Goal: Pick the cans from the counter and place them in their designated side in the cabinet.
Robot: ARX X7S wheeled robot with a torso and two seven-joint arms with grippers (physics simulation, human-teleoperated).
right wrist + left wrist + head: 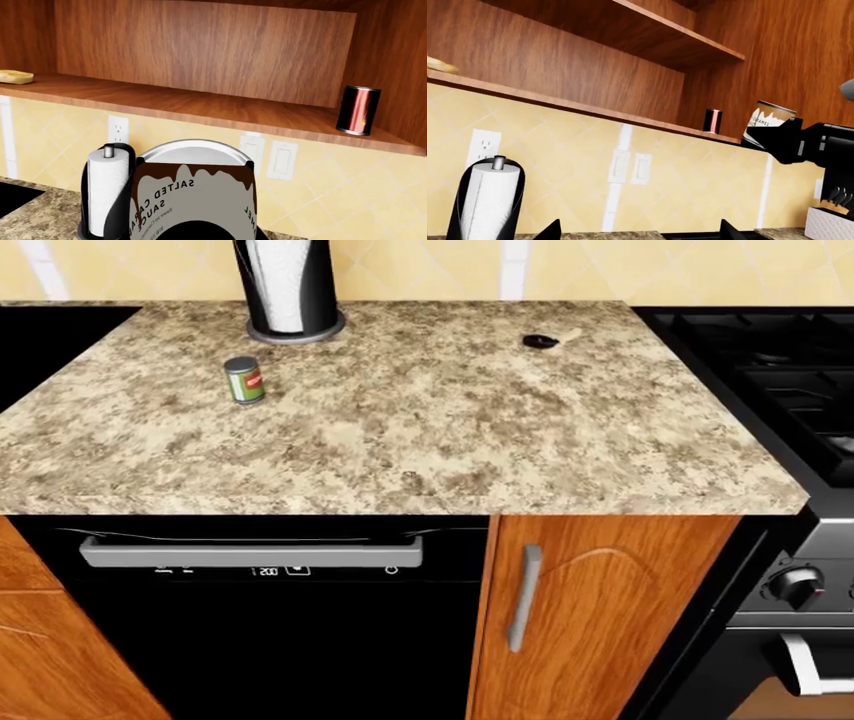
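While I hold white can (193, 195) clamped in right gripper (774, 139) just below cabinet shelf (200, 107), green can (244, 379) sits on counter (441, 430) near paper towel holder (287, 290). Left gripper's state: can't tell.

The bench (441, 430) is speckled beige and brown, the short can (244, 379) green with a red label, the taller can (193, 200) white with a dripping brown band, the cabinet (200, 55) reddish-brown woodgrain.
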